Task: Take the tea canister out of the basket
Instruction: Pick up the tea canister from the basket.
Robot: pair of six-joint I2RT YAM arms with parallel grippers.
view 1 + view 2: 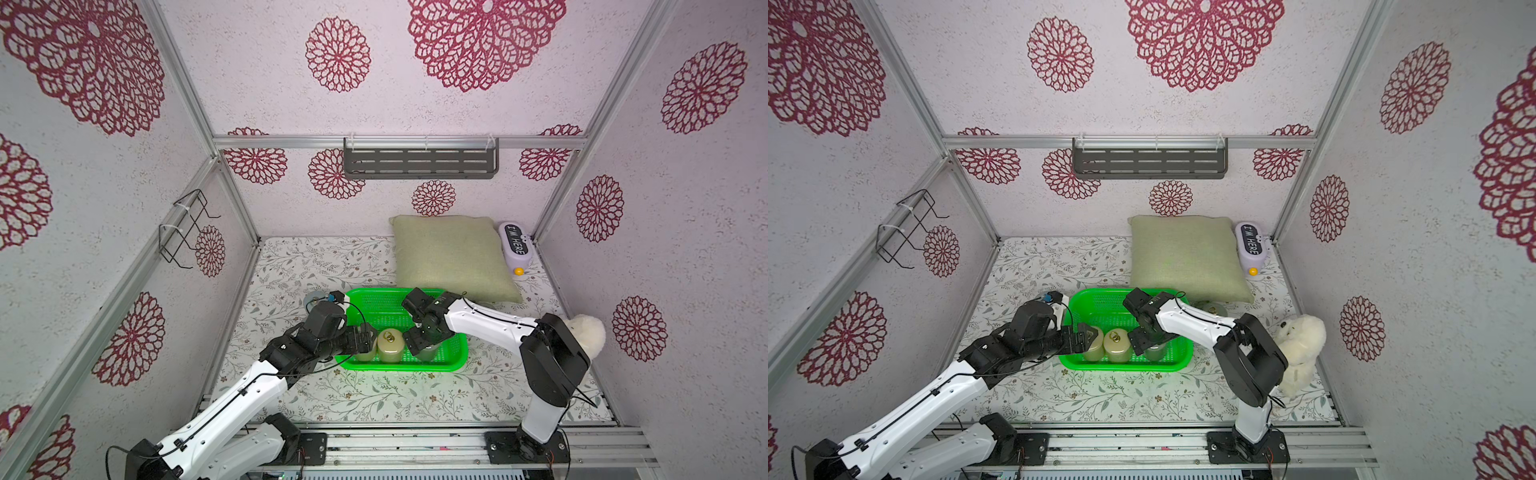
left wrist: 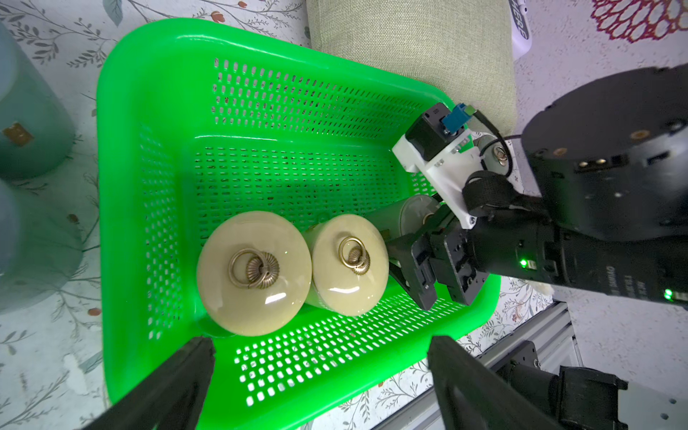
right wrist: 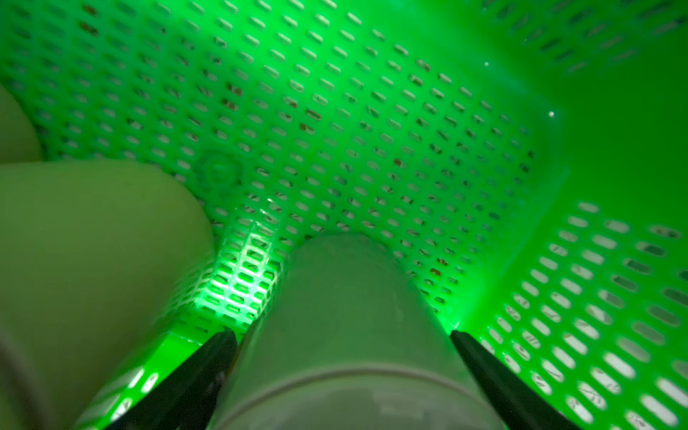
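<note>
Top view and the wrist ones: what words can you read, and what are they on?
"I'M HERE": on the lavender gadget beside the pillow, in both top views.
Small white print on the right arm's black casing, left wrist view: too blurred to read.

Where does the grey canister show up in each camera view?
In a top view: grey canister, green basket's near right corner.
In a top view: same corner.
Left wrist: just past both beige lids, at.
Right wrist, between the right gripper's fingers.
Shared landmark: green basket.
</note>
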